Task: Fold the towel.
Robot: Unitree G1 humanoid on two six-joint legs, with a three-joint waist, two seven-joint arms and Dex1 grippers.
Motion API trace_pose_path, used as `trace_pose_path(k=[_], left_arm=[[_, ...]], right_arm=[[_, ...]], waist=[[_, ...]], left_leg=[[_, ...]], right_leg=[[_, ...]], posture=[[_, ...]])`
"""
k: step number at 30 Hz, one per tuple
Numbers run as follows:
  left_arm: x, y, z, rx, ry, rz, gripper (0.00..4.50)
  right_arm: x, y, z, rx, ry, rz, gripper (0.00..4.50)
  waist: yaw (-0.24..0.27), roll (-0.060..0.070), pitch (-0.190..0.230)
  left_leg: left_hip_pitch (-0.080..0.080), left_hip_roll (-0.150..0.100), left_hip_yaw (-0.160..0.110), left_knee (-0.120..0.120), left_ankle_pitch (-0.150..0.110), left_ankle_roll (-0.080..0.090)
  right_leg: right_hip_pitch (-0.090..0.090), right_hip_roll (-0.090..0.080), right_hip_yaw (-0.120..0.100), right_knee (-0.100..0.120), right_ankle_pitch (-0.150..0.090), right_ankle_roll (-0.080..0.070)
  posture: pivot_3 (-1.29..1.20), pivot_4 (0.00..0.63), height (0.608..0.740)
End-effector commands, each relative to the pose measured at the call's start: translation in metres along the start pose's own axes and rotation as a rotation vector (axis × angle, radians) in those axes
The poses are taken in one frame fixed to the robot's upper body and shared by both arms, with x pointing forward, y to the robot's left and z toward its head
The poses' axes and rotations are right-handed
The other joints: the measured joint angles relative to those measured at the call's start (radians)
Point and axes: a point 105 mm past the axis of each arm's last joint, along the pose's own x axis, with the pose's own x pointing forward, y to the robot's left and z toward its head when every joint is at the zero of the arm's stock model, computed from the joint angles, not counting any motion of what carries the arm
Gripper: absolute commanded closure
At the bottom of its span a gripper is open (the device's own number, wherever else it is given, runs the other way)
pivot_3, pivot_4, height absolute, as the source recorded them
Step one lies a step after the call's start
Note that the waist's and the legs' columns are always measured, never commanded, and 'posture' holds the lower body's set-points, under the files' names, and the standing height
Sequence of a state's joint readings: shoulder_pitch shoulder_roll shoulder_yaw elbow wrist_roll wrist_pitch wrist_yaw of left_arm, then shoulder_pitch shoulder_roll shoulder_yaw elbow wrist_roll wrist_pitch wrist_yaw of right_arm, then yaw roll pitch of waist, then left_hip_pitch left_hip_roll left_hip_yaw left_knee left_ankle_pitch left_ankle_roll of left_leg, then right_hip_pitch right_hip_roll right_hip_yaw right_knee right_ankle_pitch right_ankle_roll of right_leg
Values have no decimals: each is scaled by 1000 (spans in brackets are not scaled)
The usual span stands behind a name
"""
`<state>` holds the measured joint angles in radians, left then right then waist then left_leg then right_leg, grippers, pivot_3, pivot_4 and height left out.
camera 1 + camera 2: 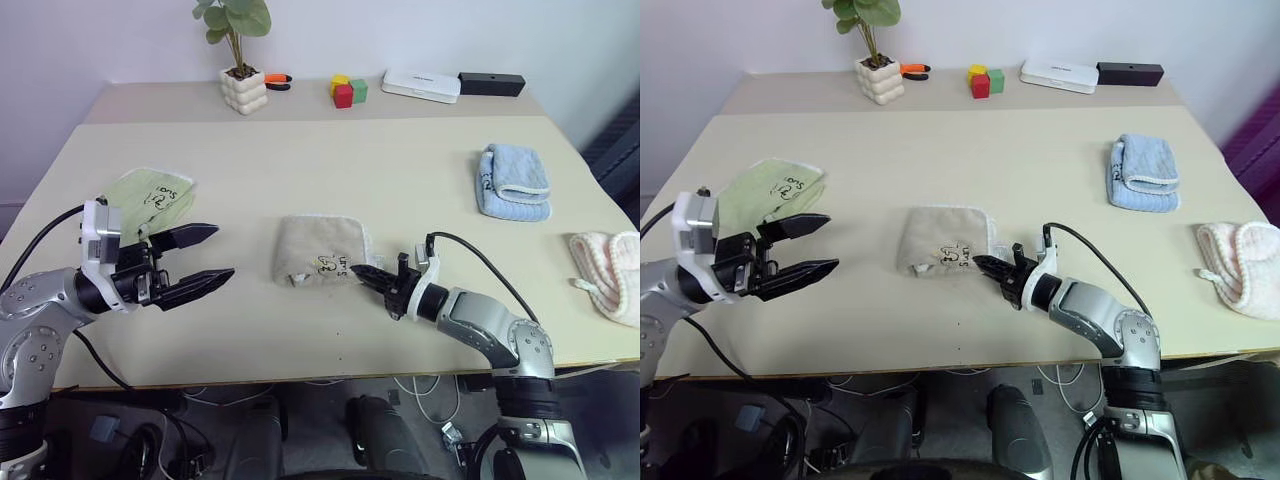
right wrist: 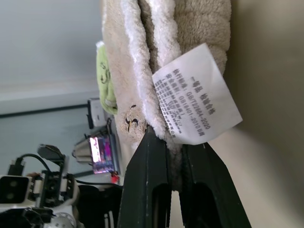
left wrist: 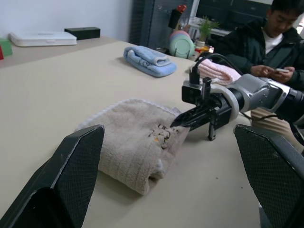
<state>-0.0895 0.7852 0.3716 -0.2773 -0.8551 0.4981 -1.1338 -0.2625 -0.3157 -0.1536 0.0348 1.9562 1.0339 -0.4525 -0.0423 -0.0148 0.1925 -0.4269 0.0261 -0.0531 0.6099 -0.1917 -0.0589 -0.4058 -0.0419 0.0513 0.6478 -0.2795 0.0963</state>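
Right claw (image 1: 362, 272) clamped on the near-right edge of the folded beige towel (image 1: 318, 250) at mid-table; left claw (image 1: 205, 258) apart, well left; thin pinch may slip, leaving layers behind.

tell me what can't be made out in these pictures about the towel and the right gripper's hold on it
- The towel: its underside and inner layers, hidden by its own folds, head views.
- How many layers the right gripper pinches: its shut fingers cover the hem, right wrist view.
- Care label: print too small to read, head views.
- Black scribble: too small to read, head views.
- Left gripper, open and apart from the towel: its fingers are cut by the left wrist view's edges.
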Motion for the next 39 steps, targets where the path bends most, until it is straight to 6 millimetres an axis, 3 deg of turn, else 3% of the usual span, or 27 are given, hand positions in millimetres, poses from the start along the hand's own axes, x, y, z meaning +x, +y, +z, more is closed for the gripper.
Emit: trace_pose_path(k=[1,3,6,13,18,21,24,28,32,34,38,39], left_arm=[[-1,-3,7,31,-11,-4,0],[0,-2,6,33,-5,-5,0],[2,-2,5,30,-3,-10,0],[7,-3,3,21,-12,-19,0],[6,-2,3,22,-14,-17,0],[7,0,3,15,-21,-13,0],[16,9,3,27,-42,18,0],[37,21,6,-5,-103,46,0],[70,27,-13,-74,-78,72,1308],[89,29,-25,-40,-54,84,2353],[112,33,-33,-33,-81,107,4429],[123,37,-34,-9,-98,134,4474]], right_arm=[[-2,13,5,-51,-23,44,4446],[-5,16,10,-61,-46,67,4446],[-7,15,8,-95,-44,63,3473],[-19,24,11,-157,-16,89,91],[-67,23,24,-359,81,52,32],[-82,32,41,-398,61,73,32],[-84,56,55,-469,9,157,32],[-66,78,55,-645,-47,210,32],[-31,86,49,-907,-153,180,1324],[-13,85,47,-1064,-238,158,2369],[2,89,40,-1225,-352,201,4455],[7,90,37,-1224,-372,223,4486]], waist=[[0,0,0],[0,0,0],[0,0,0],[1,0,0],[8,1,1],[6,-1,0],[2,0,0],[3,0,0],[5,0,0],[6,0,0],[9,0,0],[12,0,0]], left_leg=[[0,0,0,0,0,0],[0,0,0,0,0,0],[0,-1,0,0,0,0],[0,-1,0,0,0,0],[0,-1,1,1,0,0],[0,-2,1,1,0,1],[0,-2,1,1,-1,1],[0,-2,1,2,-1,1],[-1,-2,1,2,-1,2],[-1,-3,1,2,-1,2],[-1,-4,1,2,-1,2],[-1,-4,0,2,-1,2]], right_leg=[[0,0,0,0,0,0],[0,0,0,0,0,0],[0,0,0,0,0,0],[0,0,0,0,0,0],[0,-1,0,-1,0,0],[0,-1,0,-1,0,0],[0,0,0,-1,0,0],[0,1,0,0,0,1],[0,1,0,0,2,5],[0,1,0,0,2,5],[0,1,0,0,2,5],[0,1,0,0,2,5]], posture=[[0,150,740],[0,150,740],[0,150,740],[0,150,740],[0,150,740],[0,150,740],[0,150,740],[0,150,740],[0,150,740],[0,150,740],[0,150,740],[0,150,740]])
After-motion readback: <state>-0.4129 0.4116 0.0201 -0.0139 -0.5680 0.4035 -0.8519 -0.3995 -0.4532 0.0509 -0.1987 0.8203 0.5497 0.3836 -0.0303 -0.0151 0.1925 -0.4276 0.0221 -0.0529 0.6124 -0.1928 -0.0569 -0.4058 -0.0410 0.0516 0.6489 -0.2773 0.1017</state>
